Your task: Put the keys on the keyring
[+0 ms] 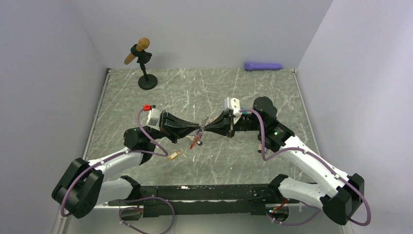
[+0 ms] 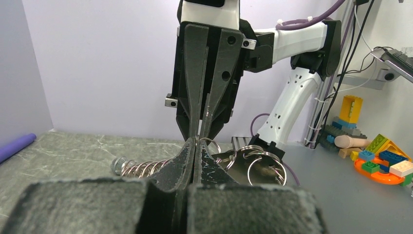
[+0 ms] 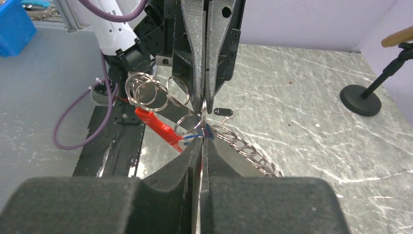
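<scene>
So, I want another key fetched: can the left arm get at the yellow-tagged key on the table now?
Probably not yet. The yellow-tagged key lies uncovered nearby, but the left gripper is shut on the keyring, so it's occupied.

A grey-green marbled worktop (image 1: 146,97) is enclosed by pale lilac walls. Near its far left corner a black stand (image 1: 147,80) with a round base carries a tilted, brown-headed microphone (image 1: 137,50). A purple cylinder (image 1: 263,66) lies along the far edge, toward the right corner. Past the near edge, on plain grey surfaces, sit coloured toy bricks (image 2: 384,163) and a blue bin (image 3: 14,27).
</scene>
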